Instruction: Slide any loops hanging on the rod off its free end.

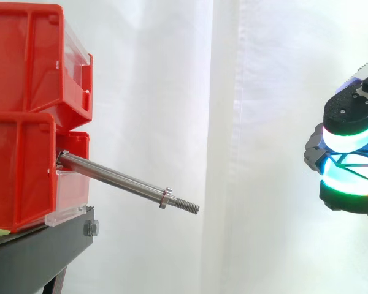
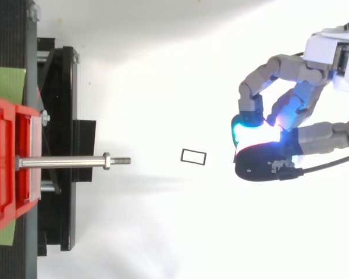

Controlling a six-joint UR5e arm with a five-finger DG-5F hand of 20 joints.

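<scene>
Standing at the left before a white curtain, two stacked red bins (image 1: 21, 159) rest on a black stand (image 1: 37, 245). A steel rod (image 1: 110, 174) juts from the lower bin toward the right, sloping slightly downward, with a nut (image 1: 165, 198) just short of its threaded free end. In the top view a small black rectangular loop (image 2: 194, 151) lies clear of the rod, between the free end and the robot hand (image 2: 276, 67), touching neither. I cannot tell whether it rests on anything. At the right, the robot hand hovers well apart from the rod, fingers curled, glowing pads drawn together on a thin black loop.
</scene>
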